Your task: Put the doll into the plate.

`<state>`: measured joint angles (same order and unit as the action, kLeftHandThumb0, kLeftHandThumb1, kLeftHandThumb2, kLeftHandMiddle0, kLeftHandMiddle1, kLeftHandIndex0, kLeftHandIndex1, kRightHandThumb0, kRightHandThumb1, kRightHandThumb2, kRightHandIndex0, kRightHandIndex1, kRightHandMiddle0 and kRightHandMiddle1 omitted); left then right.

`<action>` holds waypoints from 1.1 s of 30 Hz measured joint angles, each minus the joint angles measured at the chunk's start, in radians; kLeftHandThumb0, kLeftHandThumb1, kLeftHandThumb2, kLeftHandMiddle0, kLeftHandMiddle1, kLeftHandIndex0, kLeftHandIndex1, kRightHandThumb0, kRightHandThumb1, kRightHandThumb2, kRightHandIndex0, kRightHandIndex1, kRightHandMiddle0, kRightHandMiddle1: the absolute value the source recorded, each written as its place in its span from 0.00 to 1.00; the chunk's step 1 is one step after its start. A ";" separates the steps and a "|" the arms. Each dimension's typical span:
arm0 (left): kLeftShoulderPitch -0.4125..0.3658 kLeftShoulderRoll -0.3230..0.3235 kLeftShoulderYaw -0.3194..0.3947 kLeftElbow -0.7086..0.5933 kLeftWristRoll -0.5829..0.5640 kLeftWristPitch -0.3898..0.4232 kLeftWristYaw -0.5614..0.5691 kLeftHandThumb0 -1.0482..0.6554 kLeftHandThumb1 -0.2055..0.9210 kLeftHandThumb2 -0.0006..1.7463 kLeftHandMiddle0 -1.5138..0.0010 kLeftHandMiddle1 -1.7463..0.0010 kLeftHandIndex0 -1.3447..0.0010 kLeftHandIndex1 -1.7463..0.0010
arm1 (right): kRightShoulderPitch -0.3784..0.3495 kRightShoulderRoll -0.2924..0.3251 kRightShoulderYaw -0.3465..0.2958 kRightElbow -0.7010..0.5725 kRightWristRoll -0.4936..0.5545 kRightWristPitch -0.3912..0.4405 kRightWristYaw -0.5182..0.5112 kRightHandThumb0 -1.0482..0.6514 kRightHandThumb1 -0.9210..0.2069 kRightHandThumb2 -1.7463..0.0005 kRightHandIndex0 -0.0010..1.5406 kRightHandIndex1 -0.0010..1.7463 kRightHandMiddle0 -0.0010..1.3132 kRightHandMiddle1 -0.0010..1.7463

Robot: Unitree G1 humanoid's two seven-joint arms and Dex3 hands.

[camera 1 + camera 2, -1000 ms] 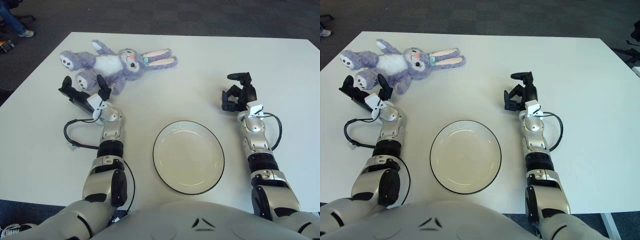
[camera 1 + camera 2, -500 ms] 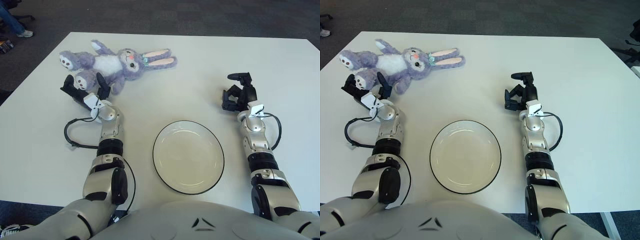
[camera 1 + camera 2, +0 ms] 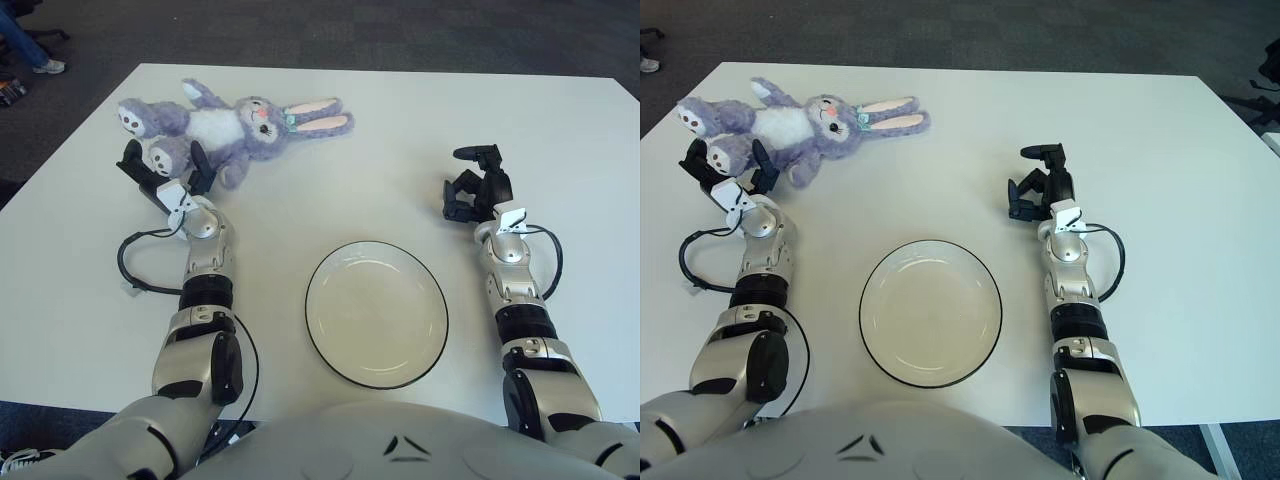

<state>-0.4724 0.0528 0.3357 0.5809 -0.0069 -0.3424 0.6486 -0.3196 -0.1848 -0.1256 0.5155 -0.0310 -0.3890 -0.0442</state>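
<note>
The doll (image 3: 232, 125) lies sideways at the table's (image 3: 360, 180) far left, ears pointing right. The left hand (image 3: 160, 172) is right at its foot, fingers apart, holding nothing. The right hand (image 3: 475, 185), loosely curled and empty, is far off. The plate (image 3: 377, 313) sits nearer the robot.

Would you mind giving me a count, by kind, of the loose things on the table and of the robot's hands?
Plush dolls: 1, the purple rabbit doll lying at the far left.
Plates: 1, the white plate near the robot.
Robot hands: 2, the left hand open at the doll's foot, the right hand right of the plate.
Total: 4, all over the white table.
</note>
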 measured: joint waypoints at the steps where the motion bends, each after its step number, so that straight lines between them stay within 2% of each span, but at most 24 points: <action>1: 0.002 0.000 -0.002 -0.014 -0.004 0.003 -0.015 0.25 0.68 0.42 0.89 0.09 1.00 0.72 | 0.000 0.000 0.000 0.000 0.000 0.000 0.000 0.90 0.57 0.22 0.41 1.00 0.00 0.85; 7: 0.014 -0.002 -0.012 -0.097 -0.029 0.030 -0.097 0.27 0.66 0.43 0.83 0.07 1.00 0.81 | 0.000 0.000 0.001 -0.001 0.001 0.000 0.001 0.91 0.61 0.19 0.44 1.00 0.00 0.89; 8: 0.016 -0.003 -0.013 -0.107 -0.031 0.033 -0.105 0.27 0.66 0.44 0.84 0.12 1.00 0.82 | 0.000 0.000 0.001 -0.001 0.001 0.000 0.002 0.91 0.63 0.18 0.45 1.00 0.00 0.90; 9: 0.017 -0.004 -0.013 -0.113 -0.034 0.034 -0.114 0.27 0.66 0.44 0.84 0.16 1.00 0.83 | 0.000 0.000 0.001 -0.001 0.002 0.000 0.003 0.85 0.57 0.22 0.40 1.00 0.05 0.92; 10: 0.018 -0.004 -0.013 -0.118 -0.036 0.036 -0.121 0.27 0.65 0.45 0.84 0.23 1.00 0.83 | 0.000 0.000 0.001 -0.001 0.002 0.000 0.004 0.77 0.47 0.30 0.33 1.00 0.11 0.95; 13: 0.018 -0.005 -0.013 -0.125 -0.042 0.045 -0.132 0.28 0.65 0.45 0.84 0.32 1.00 0.82 | 0.000 0.000 0.001 -0.001 0.002 0.002 0.010 0.66 0.34 0.39 0.24 1.00 0.18 0.98; 18: 0.017 -0.006 -0.011 -0.125 -0.041 0.062 -0.132 0.28 0.65 0.45 0.85 0.36 1.00 0.81 | 0.000 -0.001 0.003 -0.001 0.000 0.015 0.014 0.62 0.29 0.43 0.21 1.00 0.21 1.00; 23: 0.004 -0.004 -0.008 -0.109 -0.039 0.074 -0.122 0.28 0.65 0.45 0.86 0.29 1.00 0.79 | 0.001 -0.001 0.003 -0.002 -0.002 0.023 0.013 0.61 0.28 0.44 0.20 1.00 0.21 1.00; 25: -0.002 -0.004 -0.007 -0.101 -0.037 0.077 -0.118 0.27 0.65 0.44 0.86 0.20 1.00 0.79 | 0.001 -0.001 0.004 -0.003 -0.002 0.028 0.012 0.61 0.27 0.44 0.19 1.00 0.21 1.00; 28: -0.023 -0.001 -0.004 -0.078 -0.035 0.091 -0.108 0.26 0.64 0.44 0.86 0.14 1.00 0.78 | 0.002 -0.001 0.004 -0.005 -0.005 0.037 0.011 0.61 0.27 0.45 0.19 1.00 0.21 1.00; 33: -0.077 0.006 0.003 -0.024 -0.028 0.106 -0.074 0.26 0.62 0.44 0.87 0.12 1.00 0.70 | 0.003 -0.001 0.006 -0.009 -0.020 0.048 0.010 0.61 0.26 0.45 0.19 1.00 0.20 1.00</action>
<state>-0.5489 0.0592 0.3382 0.5565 -0.0350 -0.2365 0.5743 -0.3163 -0.1863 -0.1191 0.5061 -0.0515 -0.3412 -0.0341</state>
